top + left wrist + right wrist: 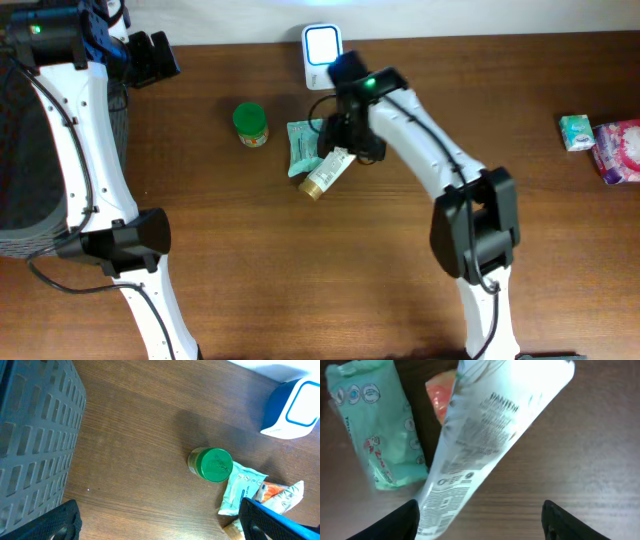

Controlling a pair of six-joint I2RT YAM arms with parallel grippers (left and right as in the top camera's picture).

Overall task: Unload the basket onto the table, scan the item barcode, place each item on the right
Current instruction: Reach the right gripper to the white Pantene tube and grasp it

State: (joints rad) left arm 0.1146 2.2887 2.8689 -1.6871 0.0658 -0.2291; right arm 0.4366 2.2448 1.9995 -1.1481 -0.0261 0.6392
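I see the right gripper (480, 522) poised above the white printed plastic tube (490, 445) lying on the table beside a mint-green wipes pack (375, 425), jaws spread, gripping nothing; the left gripper (160, 520) is spread wide next to the grey slatted basket (35, 435).

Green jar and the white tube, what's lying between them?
A mint wipes packet lies between the jar and the tube. This shows in the overhead view and also in the left wrist view.

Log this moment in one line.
right end effector: open over white tube | left end effector: open, empty | scanner: lit, beyond tube
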